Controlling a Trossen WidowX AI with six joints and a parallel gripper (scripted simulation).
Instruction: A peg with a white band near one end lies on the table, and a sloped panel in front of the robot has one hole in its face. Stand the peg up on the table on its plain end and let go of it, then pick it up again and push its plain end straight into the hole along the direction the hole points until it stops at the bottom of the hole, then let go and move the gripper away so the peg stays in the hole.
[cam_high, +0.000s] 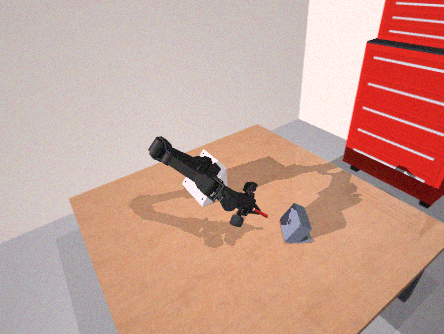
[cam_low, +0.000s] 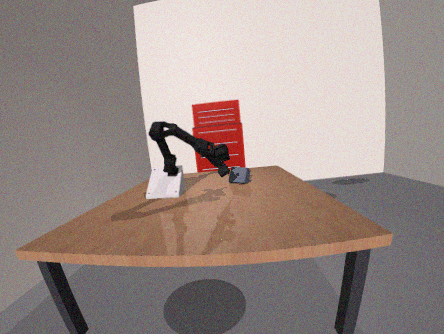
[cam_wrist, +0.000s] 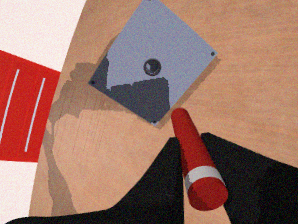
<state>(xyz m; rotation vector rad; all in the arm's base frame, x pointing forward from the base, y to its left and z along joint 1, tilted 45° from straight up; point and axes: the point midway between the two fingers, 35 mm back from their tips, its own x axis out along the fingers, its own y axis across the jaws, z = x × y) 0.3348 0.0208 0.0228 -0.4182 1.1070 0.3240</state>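
The red peg (cam_high: 260, 213) (cam_wrist: 192, 147) is held between the fingers of my gripper (cam_high: 255, 209) (cam_wrist: 189, 142), which is shut on it. In the wrist view the white-banded end is nearest the camera and the plain end points away, toward the panel. The peg is tilted and off the table. The blue-grey sloped panel (cam_high: 298, 224) (cam_low: 240, 175) (cam_wrist: 135, 57) stands in front of the gripper, with a gap between it and the peg. Its hole (cam_wrist: 152, 67) shows dark and empty in the wrist view, up and left of the peg's plain end. Shadow covers the face's lower part.
The wooden table (cam_high: 200, 285) (cam_low: 280, 225) carries the arm's white base (cam_high: 194, 193) (cam_low: 164, 185) and the panel. A red tool cabinet (cam_high: 400, 105) (cam_low: 219, 135) (cam_wrist: 22, 110) stands on the floor beyond the table. Arm shadows fall around the panel.
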